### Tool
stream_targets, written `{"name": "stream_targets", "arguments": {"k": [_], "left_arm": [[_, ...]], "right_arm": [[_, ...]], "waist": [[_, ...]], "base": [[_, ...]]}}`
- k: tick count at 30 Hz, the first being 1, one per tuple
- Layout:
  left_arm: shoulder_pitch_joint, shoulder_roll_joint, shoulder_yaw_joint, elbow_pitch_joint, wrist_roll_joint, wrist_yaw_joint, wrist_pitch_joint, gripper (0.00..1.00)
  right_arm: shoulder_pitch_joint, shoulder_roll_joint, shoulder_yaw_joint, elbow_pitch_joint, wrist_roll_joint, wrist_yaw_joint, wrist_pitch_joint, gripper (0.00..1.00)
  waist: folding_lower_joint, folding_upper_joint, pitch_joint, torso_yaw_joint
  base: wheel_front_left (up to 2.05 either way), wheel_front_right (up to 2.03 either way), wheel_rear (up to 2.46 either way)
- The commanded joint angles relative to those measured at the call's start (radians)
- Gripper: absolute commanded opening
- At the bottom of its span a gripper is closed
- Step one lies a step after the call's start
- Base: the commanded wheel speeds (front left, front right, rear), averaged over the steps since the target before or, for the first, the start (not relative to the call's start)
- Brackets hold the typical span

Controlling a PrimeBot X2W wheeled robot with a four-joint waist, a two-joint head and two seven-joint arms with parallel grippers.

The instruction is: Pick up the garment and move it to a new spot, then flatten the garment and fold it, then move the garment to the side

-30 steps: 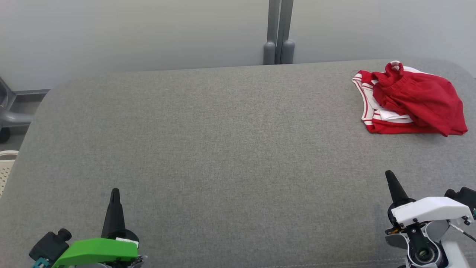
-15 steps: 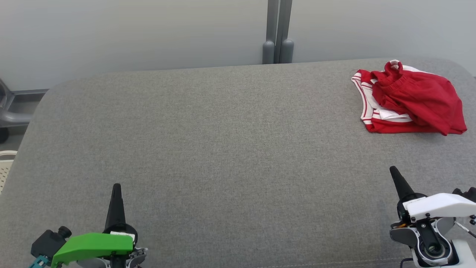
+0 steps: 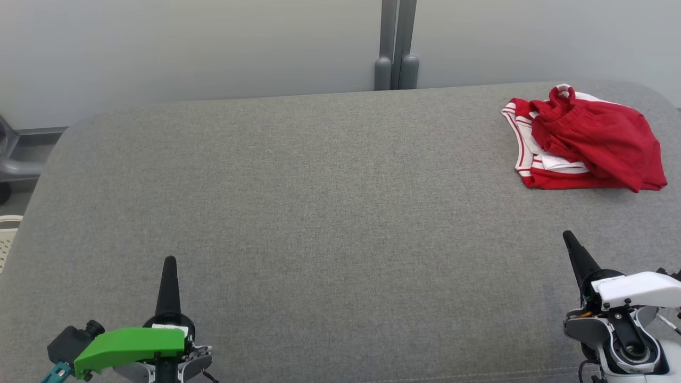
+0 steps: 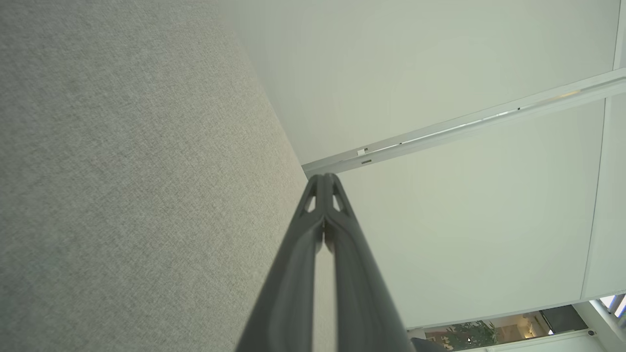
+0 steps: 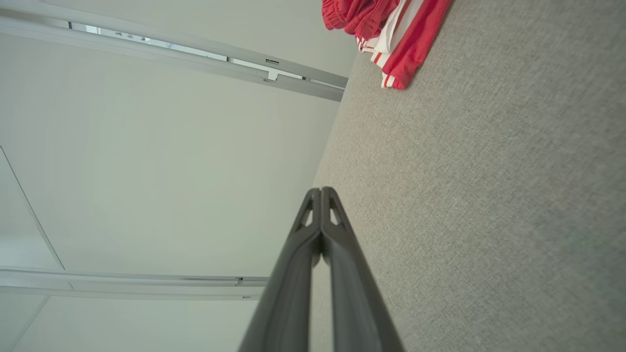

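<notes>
The garment (image 3: 585, 139) is a red piece of clothing with white stripes, lying bunched at the far right of the grey padded table (image 3: 319, 213). Its striped edge also shows at the top of the right wrist view, garment (image 5: 391, 34). My right gripper (image 3: 568, 235) hovers near the table's front right, well short of the garment, fingers pressed together with nothing between them, as with the right gripper (image 5: 320, 189) in its wrist view. At the front left my left gripper (image 3: 169, 260) is likewise shut and empty, tips touching in the wrist view of the left gripper (image 4: 323, 176).
A pale wall with a grey vertical post (image 3: 396, 48) runs behind the table. A grey chair base (image 3: 13, 165) and a white perforated basket (image 3: 6, 234) sit off the table's left edge. The table's right rear corner is rounded just beyond the garment.
Both grippers have crept a little up and to the right in the head view; the view itself has shifted slightly. The garment lies as before.
</notes>
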Motion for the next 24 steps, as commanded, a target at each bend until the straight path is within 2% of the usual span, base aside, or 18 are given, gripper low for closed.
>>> {"name": "stream_targets", "arguments": {"k": [1,24], "left_arm": [[-0.029,0.002,-0.002,-0.003,-0.043,-0.007,0.005,0.00],[-0.055,0.001,-0.015,0.007,-0.223,-0.015,0.024,0.00]], "right_arm": [[-0.019,-0.007,-0.013,-0.003,0.040,0.000,0.017,0.00],[-0.034,-0.007,-0.062,0.001,0.206,0.000,0.088,0.00]], "waist": [[0.0000,-0.0001,0.001,-0.001],[0.0000,-0.0001,0.005,-0.006]], "base": [[0.00,0.00,0.00],[0.00,0.00,0.00]]}}
